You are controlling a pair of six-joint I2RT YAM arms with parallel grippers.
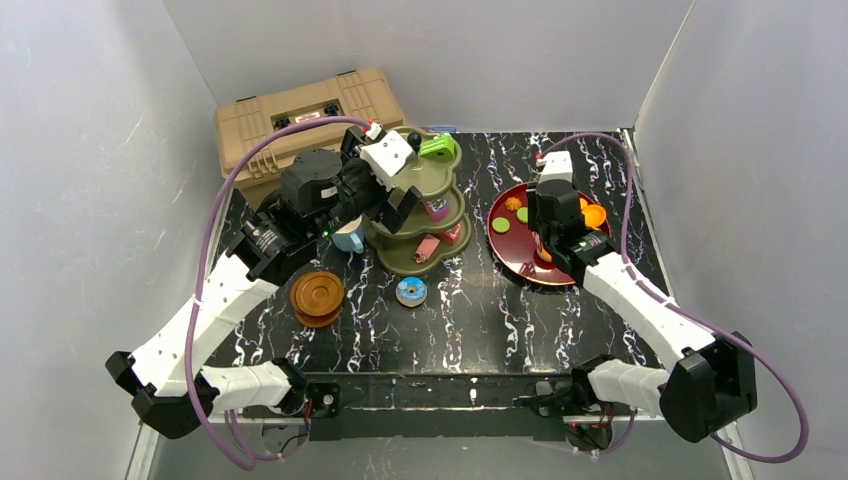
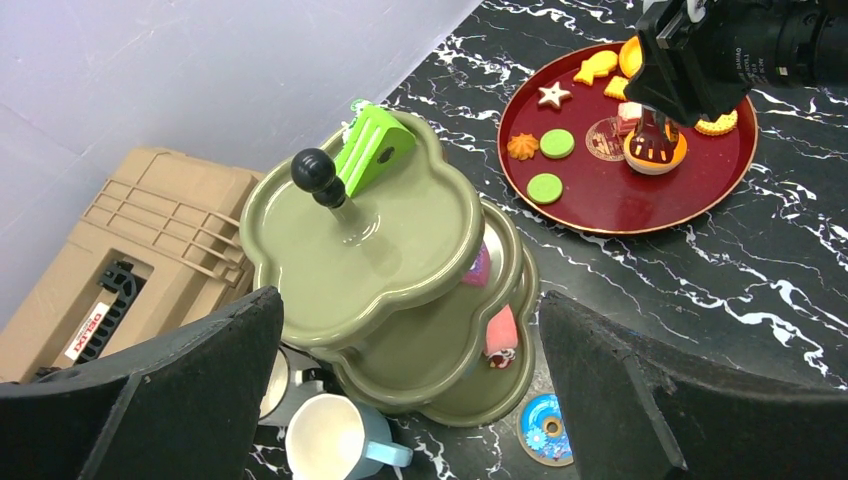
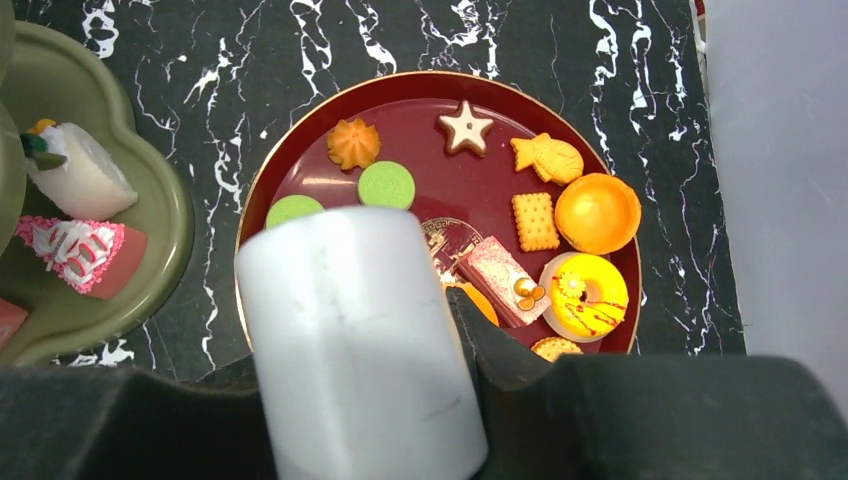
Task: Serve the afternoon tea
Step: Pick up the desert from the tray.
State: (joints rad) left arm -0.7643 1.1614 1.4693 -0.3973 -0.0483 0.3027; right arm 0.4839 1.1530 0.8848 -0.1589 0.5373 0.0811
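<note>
The olive-green three-tier stand [image 1: 432, 180] with a black knob [image 2: 313, 170] carries a green cake slice [image 2: 374, 146] on top and pink cakes [image 2: 500, 333] on the lower tiers. My left gripper [image 1: 398, 205] is open and empty, held above the stand's near side, with its fingers [image 2: 190, 390] wide apart. A light-blue mug [image 2: 325, 440] and a white mug [image 2: 272, 385] stand beside the stand. A blue donut [image 1: 411, 291] lies on the table. My right gripper [image 1: 553, 228] hangs over the red tray [image 3: 330, 185] of toy cakes; a blurred white cylinder [image 3: 360, 340] hides its jaws.
The tan toolbox [image 1: 300, 118] stands at the back left, behind the stand. Stacked brown saucers [image 1: 317, 297] sit front left. The tray holds a yellow donut [image 3: 585, 295], a pink cake slice [image 3: 500, 280], biscuits and green discs. Grey walls close in on both sides.
</note>
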